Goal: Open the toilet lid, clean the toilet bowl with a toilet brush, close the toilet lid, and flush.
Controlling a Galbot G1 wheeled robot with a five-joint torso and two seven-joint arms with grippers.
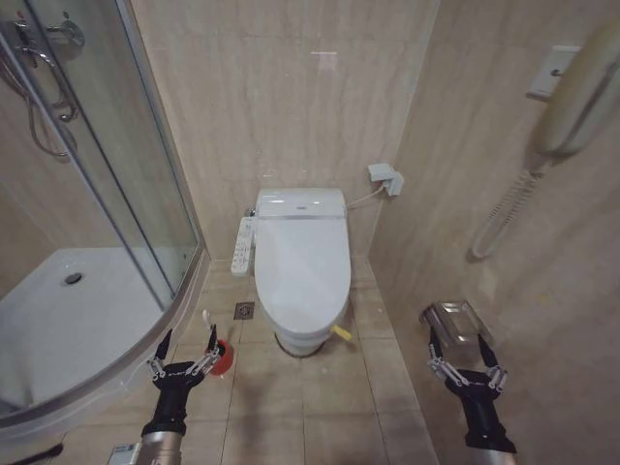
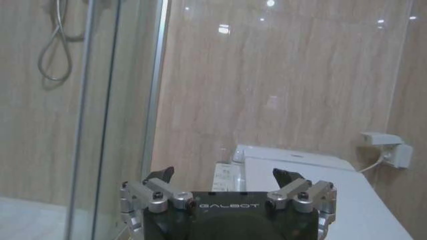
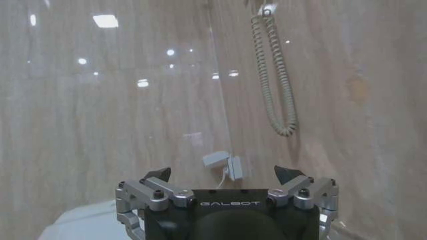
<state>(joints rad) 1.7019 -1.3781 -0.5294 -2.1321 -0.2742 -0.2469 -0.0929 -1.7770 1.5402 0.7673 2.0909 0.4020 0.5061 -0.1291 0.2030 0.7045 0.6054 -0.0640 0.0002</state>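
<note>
Lid [image 1: 302,262] down flat over the toilet, straight ahead. Left gripper [image 1: 189,344] spread wide and empty, brush [image 1: 209,329] just beside its fingertips. Right gripper [image 1: 463,347] wide open too, empty, off by the wall.

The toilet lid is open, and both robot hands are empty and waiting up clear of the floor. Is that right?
Not quite. The toilet lid is shut, lying flat over the toilet, as the head view shows. The rest is right: the left gripper and the right gripper are both open, empty, and up clear of the floor.
</note>
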